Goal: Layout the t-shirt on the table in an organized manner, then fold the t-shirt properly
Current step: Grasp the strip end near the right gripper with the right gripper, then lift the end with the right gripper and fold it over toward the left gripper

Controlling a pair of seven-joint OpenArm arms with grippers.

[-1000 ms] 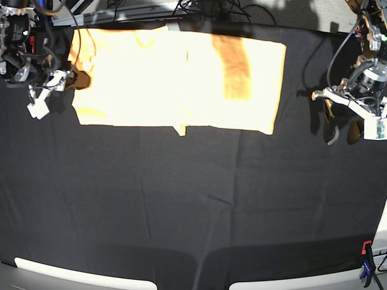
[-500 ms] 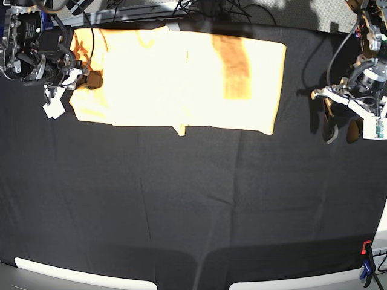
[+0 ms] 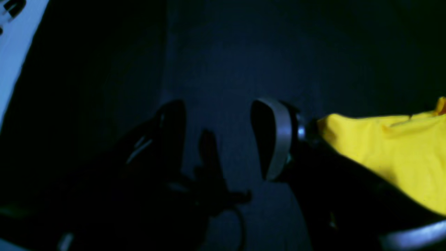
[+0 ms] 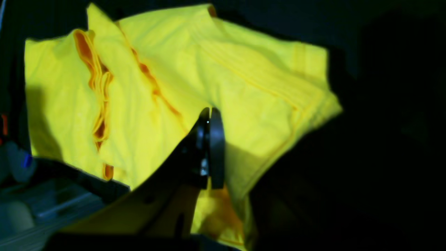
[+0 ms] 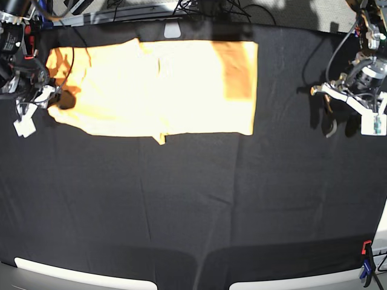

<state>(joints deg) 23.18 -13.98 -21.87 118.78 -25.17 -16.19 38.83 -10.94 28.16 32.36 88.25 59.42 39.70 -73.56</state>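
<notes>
The pale yellow-orange t-shirt (image 5: 157, 84) lies flat and folded into a long rectangle at the far side of the black table (image 5: 193, 199). My right gripper (image 5: 55, 98) sits at the shirt's left end in the base view. In the right wrist view its jaws (image 4: 209, 150) are shut on a layered edge of the t-shirt (image 4: 244, 80). My left gripper (image 5: 347, 113) hovers open over bare cloth to the right of the shirt. The left wrist view shows the left gripper (image 3: 223, 139) with nothing in it and the t-shirt's corner (image 3: 393, 153) beside one finger.
A red-and-blue clamp (image 5: 366, 266) grips the table's near right corner. Cables (image 5: 205, 9) and a small white piece (image 5: 172, 29) lie along the far edge. Two white strips (image 5: 84, 278) run along the near edge.
My right gripper went from open to shut on the shirt's left end and pulled the whole shirt leftward in the base view. The left gripper kept about the same height and stayed open.
</notes>
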